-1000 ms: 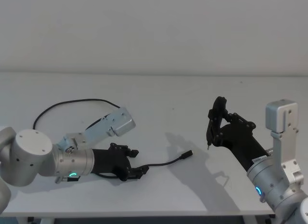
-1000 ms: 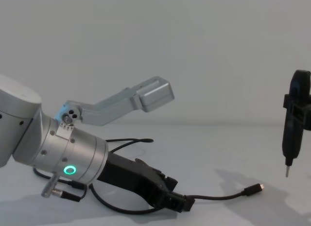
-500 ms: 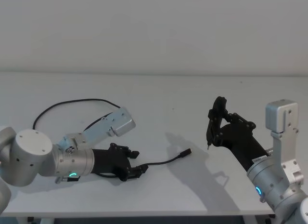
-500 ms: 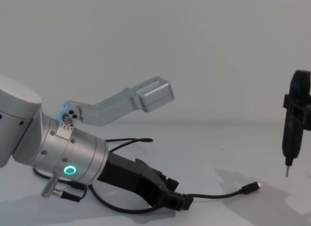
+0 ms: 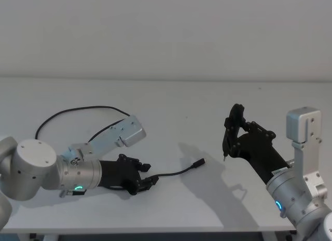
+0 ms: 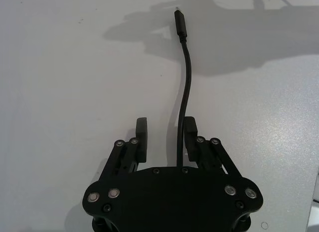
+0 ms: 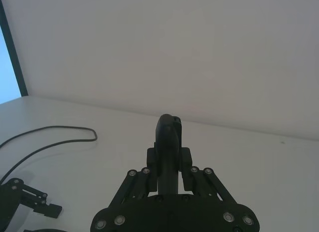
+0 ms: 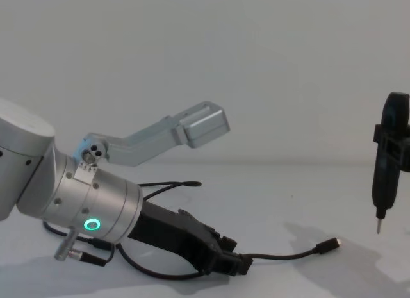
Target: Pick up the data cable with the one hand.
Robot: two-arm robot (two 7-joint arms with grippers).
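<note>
Fingers [image 6: 142, 138] of the left gripper [image 6: 166, 124] stand spread around the data cable [image 6: 187, 77]; right gripper [image 7: 168, 165] pinches a dark tool [image 7: 169, 132].

White table [image 5: 171, 101], plain pale wall [image 5: 166, 33]

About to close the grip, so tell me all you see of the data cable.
The data cable is a thin, floppy black cord lying on the white table. Its plug points away from the left end effector, whose open fingers straddle the cord, close beside one finger. The rest loops behind that arm.
</note>
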